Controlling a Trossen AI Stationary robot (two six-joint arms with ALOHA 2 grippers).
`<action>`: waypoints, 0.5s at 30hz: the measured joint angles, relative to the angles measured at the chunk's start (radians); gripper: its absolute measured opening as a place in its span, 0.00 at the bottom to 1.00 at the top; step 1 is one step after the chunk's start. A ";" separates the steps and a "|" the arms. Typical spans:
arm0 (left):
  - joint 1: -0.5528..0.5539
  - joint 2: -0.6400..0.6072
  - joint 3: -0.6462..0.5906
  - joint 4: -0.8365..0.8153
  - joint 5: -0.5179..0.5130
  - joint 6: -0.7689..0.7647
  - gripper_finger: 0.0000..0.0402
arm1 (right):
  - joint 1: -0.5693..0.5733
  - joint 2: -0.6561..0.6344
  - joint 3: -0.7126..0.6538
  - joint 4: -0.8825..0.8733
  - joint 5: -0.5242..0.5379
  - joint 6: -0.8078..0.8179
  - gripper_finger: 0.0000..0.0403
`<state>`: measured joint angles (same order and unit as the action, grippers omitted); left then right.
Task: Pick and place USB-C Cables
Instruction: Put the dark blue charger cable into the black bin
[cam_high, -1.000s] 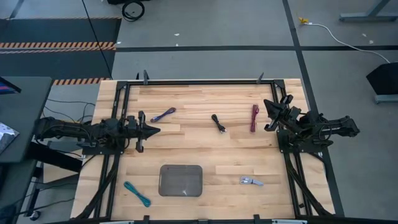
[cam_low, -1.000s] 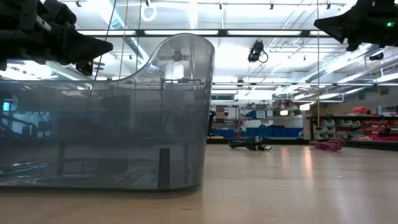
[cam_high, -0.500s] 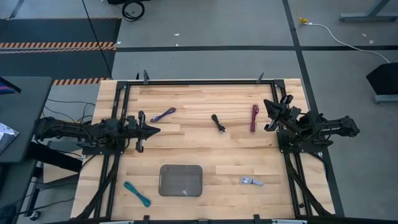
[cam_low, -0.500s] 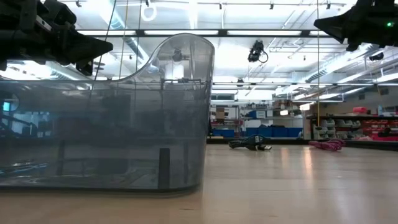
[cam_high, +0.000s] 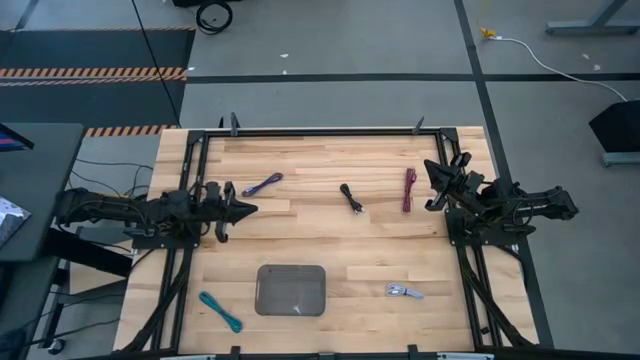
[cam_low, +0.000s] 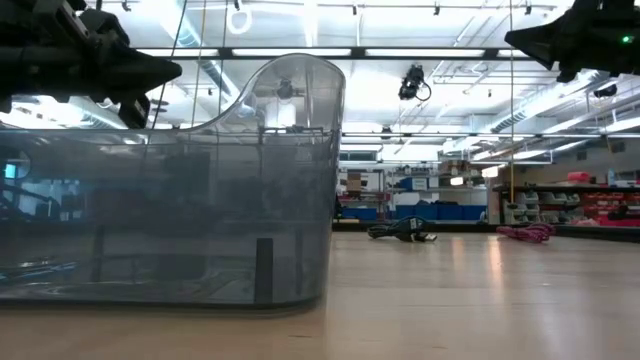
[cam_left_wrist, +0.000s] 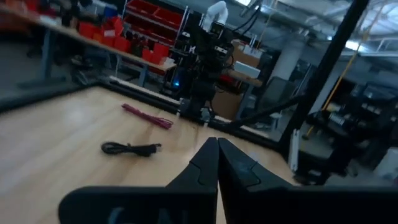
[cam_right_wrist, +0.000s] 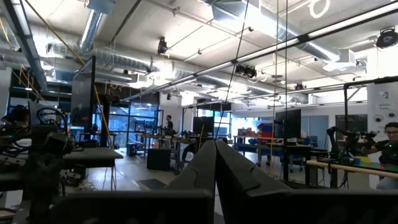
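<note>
Five coiled cables lie apart on the wooden table: purple-blue (cam_high: 262, 184), black (cam_high: 350, 196) (cam_left_wrist: 130, 148), dark red (cam_high: 409, 189) (cam_left_wrist: 148, 116), teal (cam_high: 220, 311) and silver-grey (cam_high: 404, 291). My left gripper (cam_high: 250, 208) (cam_left_wrist: 217, 142) hovers shut above the table's left side, pointing right, a little near of the purple-blue cable. My right gripper (cam_high: 432, 180) (cam_right_wrist: 216, 143) hovers shut by the right edge, just right of the dark red cable, tipped upward. Neither touches anything.
A grey translucent rounded tray (cam_high: 291, 289) stands near the table's near edge, between the teal and silver-grey cables; it fills the left of the low view (cam_low: 170, 180). A black frame (cam_high: 320, 131) rims the table. Bare wood lies between the cables.
My left gripper has rolled a little about its own long axis while staying where it was. The cables, the tray and my right arm have kept still.
</note>
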<state>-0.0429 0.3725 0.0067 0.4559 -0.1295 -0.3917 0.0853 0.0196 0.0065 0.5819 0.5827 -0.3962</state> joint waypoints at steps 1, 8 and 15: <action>0.000 0.000 0.000 -0.009 0.001 -0.018 0.01 | 0.000 0.000 0.000 0.000 0.000 0.000 0.04; -0.001 0.000 0.000 -0.057 0.043 -0.127 0.01 | 0.000 0.000 0.000 0.000 0.000 0.000 0.04; -0.001 0.000 0.000 0.091 0.084 -0.067 0.01 | 0.000 0.000 0.000 0.000 0.000 0.000 0.04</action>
<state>-0.0441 0.3728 0.0071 0.5469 -0.0453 -0.4588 0.0853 0.0193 0.0066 0.5820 0.5827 -0.3958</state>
